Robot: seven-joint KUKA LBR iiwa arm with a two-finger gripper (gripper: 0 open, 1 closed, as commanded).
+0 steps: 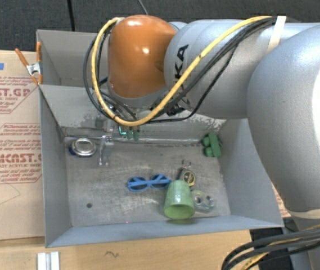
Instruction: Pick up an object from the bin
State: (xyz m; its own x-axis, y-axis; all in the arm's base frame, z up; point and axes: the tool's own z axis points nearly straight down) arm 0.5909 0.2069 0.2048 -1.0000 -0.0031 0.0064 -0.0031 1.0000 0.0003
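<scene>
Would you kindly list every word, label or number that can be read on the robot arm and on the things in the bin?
"KA": black letters on the arm's grey casing, beside its orange cover; the rest of the word is out of sight.
No text can be made out on the green cup, blue glasses, round silver tin or green toy.

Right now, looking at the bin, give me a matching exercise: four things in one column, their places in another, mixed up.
1 green cup
2 blue glasses
3 silver can
4 small green toy

A by the back wall, view's left
B by the back wall, view's right
C nearest the front wall
D middle of the floor

Pairs: 1-C, 2-D, 3-A, 4-B
</scene>
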